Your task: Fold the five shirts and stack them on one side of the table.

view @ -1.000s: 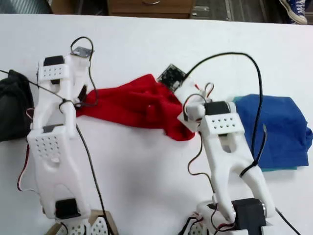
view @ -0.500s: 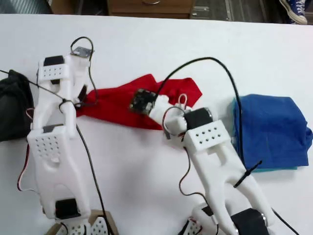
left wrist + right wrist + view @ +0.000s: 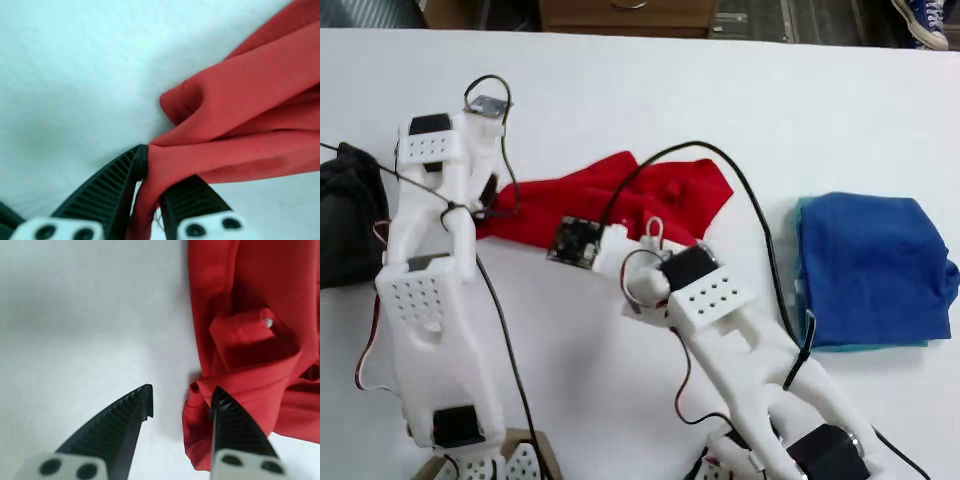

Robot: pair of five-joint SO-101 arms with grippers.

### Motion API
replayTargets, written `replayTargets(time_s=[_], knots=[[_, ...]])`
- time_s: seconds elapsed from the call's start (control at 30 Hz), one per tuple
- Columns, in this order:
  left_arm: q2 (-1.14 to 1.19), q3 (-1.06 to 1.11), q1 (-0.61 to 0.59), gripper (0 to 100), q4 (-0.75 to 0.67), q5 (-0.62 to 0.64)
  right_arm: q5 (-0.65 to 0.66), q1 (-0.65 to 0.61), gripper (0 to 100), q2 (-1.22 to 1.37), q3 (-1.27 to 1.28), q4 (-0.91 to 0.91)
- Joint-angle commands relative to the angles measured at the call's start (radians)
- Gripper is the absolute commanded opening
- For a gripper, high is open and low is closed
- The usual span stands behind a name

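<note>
At the left gripper (image 3: 151,172): jaws pinched tight on a bunched end of the red shirt (image 3: 240,110).
Right gripper (image 3: 182,392): jaws spread apart, holding nothing; one finger over the shirt's folded edge, the other over bare table (image 3: 75,315).
Red shirt: crumpled on the table between the two arms.
Blue shirt (image 3: 865,265): folded, on the right arm's side, apart from the red one.
Black cloth (image 3: 345,215): bunched beside the left arm.
</note>
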Motion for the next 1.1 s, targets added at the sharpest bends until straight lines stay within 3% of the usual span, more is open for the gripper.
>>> replayTargets(time_s=[0.0, 0.33, 0.7, 1.07], knots=[[-0.005, 0.002, -0.006, 2, -0.017, -0.005, -0.008, -0.005, 19.4, -0.031, 0.021, -0.064], [-0.005, 0.002, -0.006, 2, -0.014, -0.005, -0.008, 0.015, 19.4, -0.021, 0.123, -0.203], [-0.005, 0.004, -0.025, 2, -0.009, -0.006, -0.006, 0.136, 19.4, 0.214, 0.118, -0.38], [-0.005, 0.002, -0.043, 2, -0.015, -0.008, 0.018, 0.199, 19.4, 0.228, -0.074, -0.288]])
